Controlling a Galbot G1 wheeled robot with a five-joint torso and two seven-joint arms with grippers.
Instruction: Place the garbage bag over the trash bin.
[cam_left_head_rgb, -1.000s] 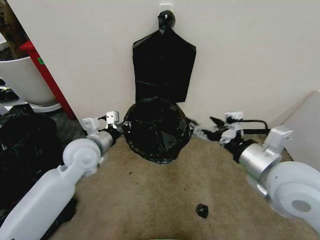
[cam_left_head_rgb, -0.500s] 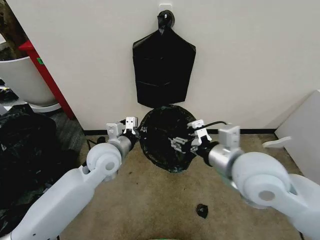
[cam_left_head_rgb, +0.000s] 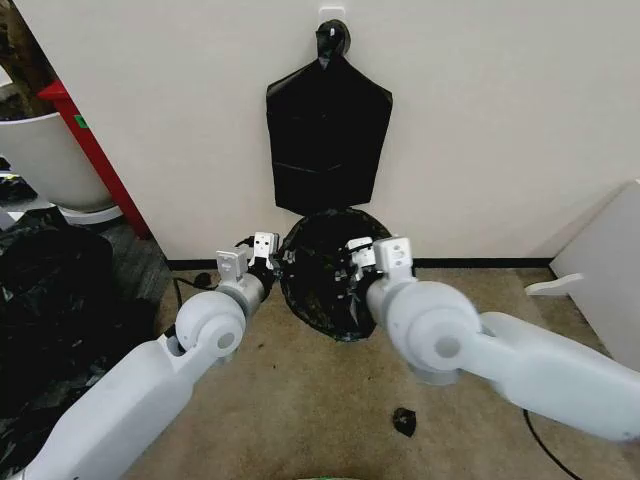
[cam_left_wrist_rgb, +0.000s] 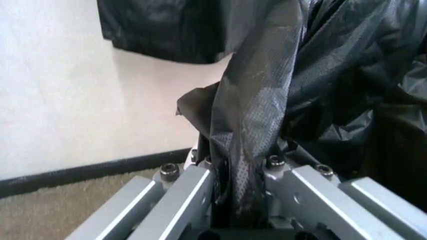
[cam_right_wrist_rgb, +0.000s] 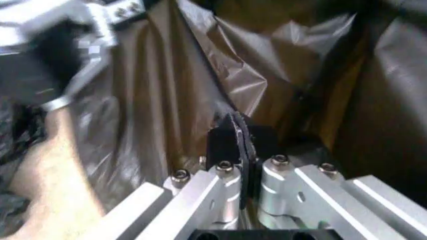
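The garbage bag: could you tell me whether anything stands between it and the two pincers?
Nothing visible does. The left pincer is shut on a fold of the garbage bag, and the right pincer is inside the open bag, shut on nothing.

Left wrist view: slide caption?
Left tool shut on a fold of the garbage bag, near the wall.

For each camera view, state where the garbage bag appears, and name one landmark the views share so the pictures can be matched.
Head view: garbage bag at centre, against the wall, between both grippers.
Left wrist view: a fold of it runs up from the left gripper.
Right wrist view: it spreads behind the right gripper.
Shared landmark: the left gripper.
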